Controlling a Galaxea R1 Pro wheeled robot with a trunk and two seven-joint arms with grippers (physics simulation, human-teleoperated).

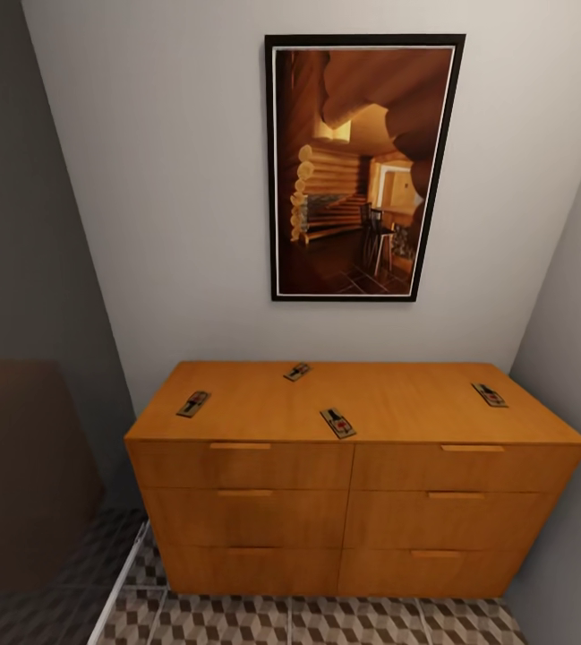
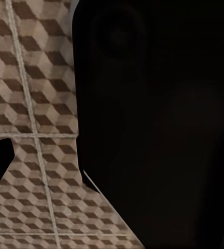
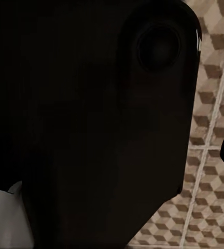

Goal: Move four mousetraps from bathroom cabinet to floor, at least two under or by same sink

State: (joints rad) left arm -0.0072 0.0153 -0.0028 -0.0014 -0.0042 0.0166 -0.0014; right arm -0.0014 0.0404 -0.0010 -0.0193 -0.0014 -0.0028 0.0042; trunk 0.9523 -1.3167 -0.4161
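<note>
The orange-brown wooden cabinet (image 1: 353, 502) stands against the back wall in the head view, all its drawers shut. Several mousetraps lie flat on its top: one at the left (image 1: 193, 404), one at the back middle (image 1: 297, 371), one near the front edge (image 1: 337, 423), one at the right (image 1: 489, 394). The cube-patterned bathroom floor (image 1: 308, 623) runs in front of the cabinet and also shows in the left wrist view (image 2: 34, 129) and the right wrist view (image 3: 215, 104). Large dark robot parts block most of both wrist views.
A framed picture (image 1: 362, 166) hangs on the wall above the cabinet. Grey walls close in on the left and right. A dark brown surface (image 1: 21, 466) stands at the left, with a pale strip (image 1: 120, 582) on the floor beside it.
</note>
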